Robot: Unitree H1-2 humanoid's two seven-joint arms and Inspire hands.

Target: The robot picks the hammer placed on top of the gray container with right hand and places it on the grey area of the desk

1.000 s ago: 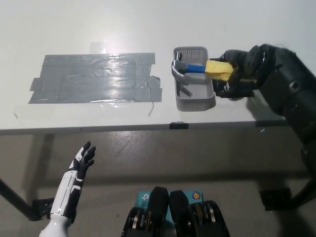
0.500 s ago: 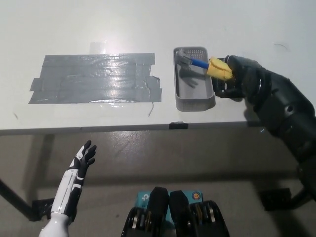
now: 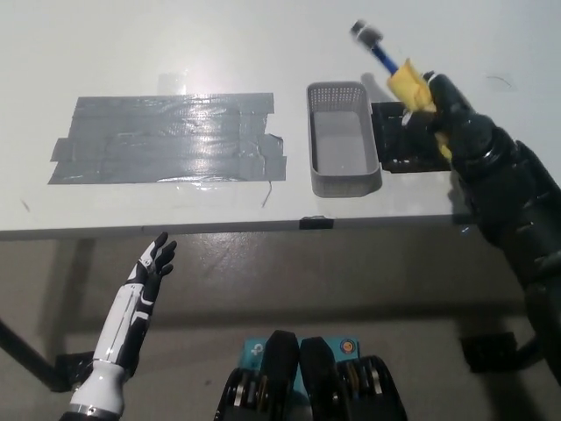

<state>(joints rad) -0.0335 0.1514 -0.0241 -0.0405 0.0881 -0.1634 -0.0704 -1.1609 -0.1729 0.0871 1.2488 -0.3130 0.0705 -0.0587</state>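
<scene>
**Hammer held clear of the gray container, upper right of frame**

Right hand: black, at the upper right of the frame, at the end of the black arm that rises from the lower right edge; fingers closed around the yellow grip of the hammer; the hand sits just to the right of the container's upper right corner, above a black patch on the desk.

Hammer: blue shaft slanting up and to the left out of the hand; grey head blurred near the top edge of the frame, right of centre; the whole tool lies outside the container, above and to the right of its far rim, touching nothing but the hand.

Gray container: mesh-walled rectangular tray, right of centre in the upper half of the frame, long side running away from the desk's near edge; interior bare.

Grey area: patch of overlapping tape strips, glossy with glare, upper left of centre; its right edge lies near the container's left wall, a narrow strip of desk between them; well apart from the hammer.

Desk: white surface across the upper half of the frame; near edge running horizontally at mid-height.

Left hand: white, at the lower left, below the desk's near edge; fingers spread, holding nothing.
</scene>
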